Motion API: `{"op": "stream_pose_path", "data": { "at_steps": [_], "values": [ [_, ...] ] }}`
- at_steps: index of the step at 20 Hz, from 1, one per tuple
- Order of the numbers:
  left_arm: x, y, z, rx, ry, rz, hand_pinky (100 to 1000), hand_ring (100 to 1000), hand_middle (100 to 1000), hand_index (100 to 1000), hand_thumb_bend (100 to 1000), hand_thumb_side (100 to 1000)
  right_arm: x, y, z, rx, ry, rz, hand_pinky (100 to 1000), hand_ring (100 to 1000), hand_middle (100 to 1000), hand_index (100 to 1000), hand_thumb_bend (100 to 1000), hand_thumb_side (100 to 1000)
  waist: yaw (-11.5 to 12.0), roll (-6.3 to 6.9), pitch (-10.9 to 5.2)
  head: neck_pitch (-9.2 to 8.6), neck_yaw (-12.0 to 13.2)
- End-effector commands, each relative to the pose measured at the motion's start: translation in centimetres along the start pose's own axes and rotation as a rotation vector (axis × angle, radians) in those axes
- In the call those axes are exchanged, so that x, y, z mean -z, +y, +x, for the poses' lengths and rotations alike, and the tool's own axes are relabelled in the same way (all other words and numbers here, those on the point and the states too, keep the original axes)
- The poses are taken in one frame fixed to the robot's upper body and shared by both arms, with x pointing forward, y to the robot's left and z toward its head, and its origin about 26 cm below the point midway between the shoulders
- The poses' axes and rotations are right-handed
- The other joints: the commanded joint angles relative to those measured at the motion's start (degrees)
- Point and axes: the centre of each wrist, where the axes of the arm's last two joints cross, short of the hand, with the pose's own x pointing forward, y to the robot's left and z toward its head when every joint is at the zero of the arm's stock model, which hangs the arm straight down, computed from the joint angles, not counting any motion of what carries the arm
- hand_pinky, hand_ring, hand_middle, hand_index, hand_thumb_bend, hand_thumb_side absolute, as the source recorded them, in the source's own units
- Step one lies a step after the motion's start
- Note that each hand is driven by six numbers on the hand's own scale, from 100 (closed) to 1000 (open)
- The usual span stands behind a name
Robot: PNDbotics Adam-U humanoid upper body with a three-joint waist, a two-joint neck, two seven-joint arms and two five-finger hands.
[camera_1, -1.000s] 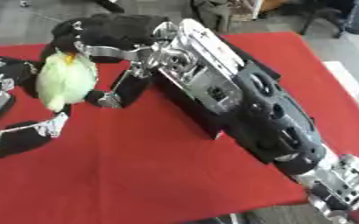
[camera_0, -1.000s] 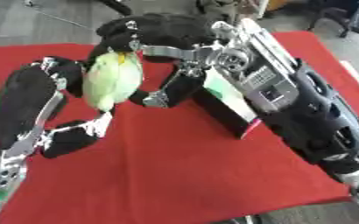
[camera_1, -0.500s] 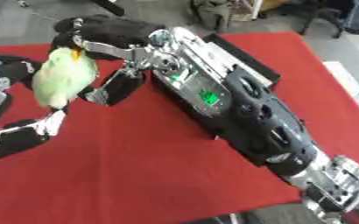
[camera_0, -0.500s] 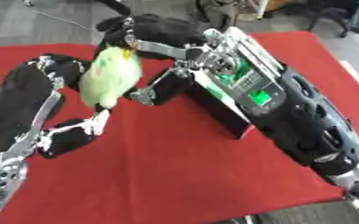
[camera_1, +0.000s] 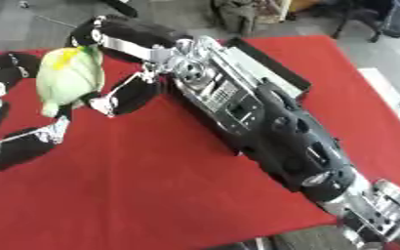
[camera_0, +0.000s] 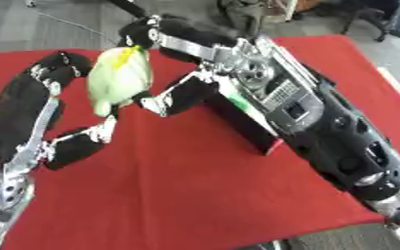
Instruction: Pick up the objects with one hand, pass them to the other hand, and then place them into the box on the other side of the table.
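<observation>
the right arm covers most of the box on the right of the red table; its dark side and part of its white inside show. the pale green vegetable, like a cabbage, hangs above the far left of the table, long axis near upright, yellowish tip pointing far. the right hand curls round it from above and below. the left hand curls round its left side and lower end.
</observation>
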Motion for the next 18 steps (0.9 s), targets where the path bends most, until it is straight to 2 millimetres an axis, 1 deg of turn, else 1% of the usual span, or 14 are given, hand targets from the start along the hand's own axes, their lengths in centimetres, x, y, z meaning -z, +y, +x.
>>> {"op": "stream_pose_path", "data": {
  "at_steps": [1,3,5,7,9,11,12,14,16,18],
  "values": [
    [0.4,1.0,-2.0,0.024,0.109,0.031,784,773,723,928,627,686,-1.3,-2.1,-0.2,0.011,0.03,-0.058,847,977,292,445,100,179,-0.12,0.2,-1.14,-0.11,0.11],
    [0.2,1.4,-2.5,0.014,0.157,0.054,777,766,713,922,626,706,-2.0,-2.5,-0.7,0.048,0.063,-0.083,861,990,295,454,100,178,-0.18,0.22,-1.07,-0.14,0.21],
    [-0.1,1.9,-2.9,0.001,0.2,0.083,760,751,696,909,587,733,-2.8,-2.9,-1.3,0.083,0.099,-0.115,875,1000,297,462,100,180,-0.23,0.22,-0.98,-0.13,0.31],
    [-0.5,2.8,-3.5,-0.014,0.244,0.124,740,728,665,872,504,736,-3.9,-3.4,-2.2,0.117,0.153,-0.158,887,1000,301,472,100,187,-0.32,0.22,-0.89,-0.1,0.53],
    [-1.0,3.7,-4.1,-0.033,0.294,0.169,682,642,580,793,296,716,-5.4,-3.9,-3.5,0.149,0.229,-0.205,896,1000,306,484,100,198,-0.49,0.21,-0.8,-0.23,0.82],
    [-1.6,4.8,-4.4,-0.058,0.338,0.224,638,598,540,756,186,720,-7.1,-4.4,-5.1,0.175,0.321,-0.248,901,1000,310,491,100,200,-0.62,0.21,-0.7,-0.5,0.99],
    [-1.9,5.4,-4.5,-0.074,0.351,0.254,624,582,527,749,154,730,-8.1,-4.6,-6.0,0.182,0.375,-0.273,904,1000,313,496,100,199,-0.65,0.2,-0.63,-0.64,1.02],
    [-2.4,6.6,-4.8,-0.109,0.364,0.318,613,566,517,743,104,762,-10.1,-4.8,-7.9,0.183,0.495,-0.323,906,1000,320,507,100,200,-0.65,0.2,-0.51,-0.88,1.06],
    [-2.7,7.4,-5.0,-0.142,0.368,0.374,608,566,522,748,100,790,-12.1,-5.1,-9.6,0.165,0.612,-0.375,903,1000,327,516,100,199,-0.6,0.21,-0.43,-1.16,1.1],
    [-3.0,7.9,-5.2,-0.181,0.37,0.422,612,585,551,786,100,800,-14.0,-5.1,-11.3,0.138,0.719,-0.418,897,1000,346,535,100,200,-0.58,0.25,-0.38,-1.46,1.12]
  ]
}}
